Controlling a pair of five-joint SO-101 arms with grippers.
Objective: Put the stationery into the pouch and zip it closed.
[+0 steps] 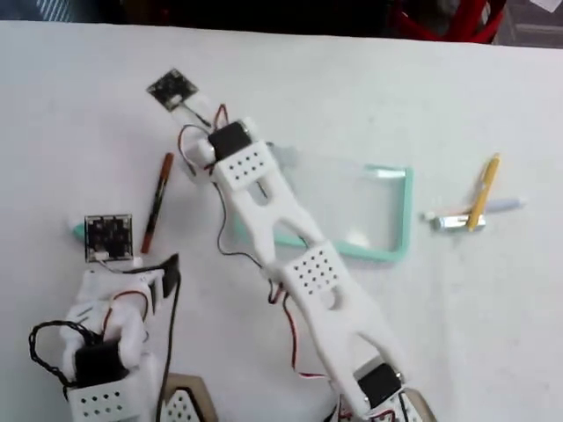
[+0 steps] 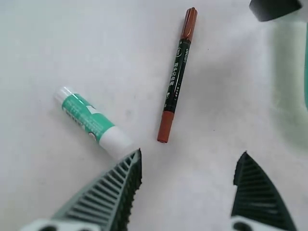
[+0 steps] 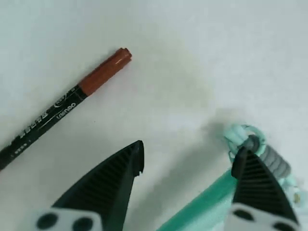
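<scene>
A clear pouch with a teal rim (image 1: 406, 211) lies flat in the middle of the table. My right gripper (image 3: 190, 149) is open at the pouch's left corner, one fingertip (image 3: 250, 173) right against the teal-ringed zipper pull (image 3: 250, 142). A brown-capped marker (image 1: 157, 202) lies left of the pouch; it is the same marker (image 2: 176, 77) in the left wrist view and marker (image 3: 62, 108) in the right wrist view. My left gripper (image 2: 191, 159) is open above bare table, just short of a green-and-white glue stick (image 2: 91, 124).
To the right of the pouch lie a yellow pen (image 1: 482, 192), a pale pen (image 1: 479, 209) and a small silvery item (image 1: 453, 223). The right arm (image 1: 308, 264) stretches across the pouch's left part. Dark objects line the table's far edge.
</scene>
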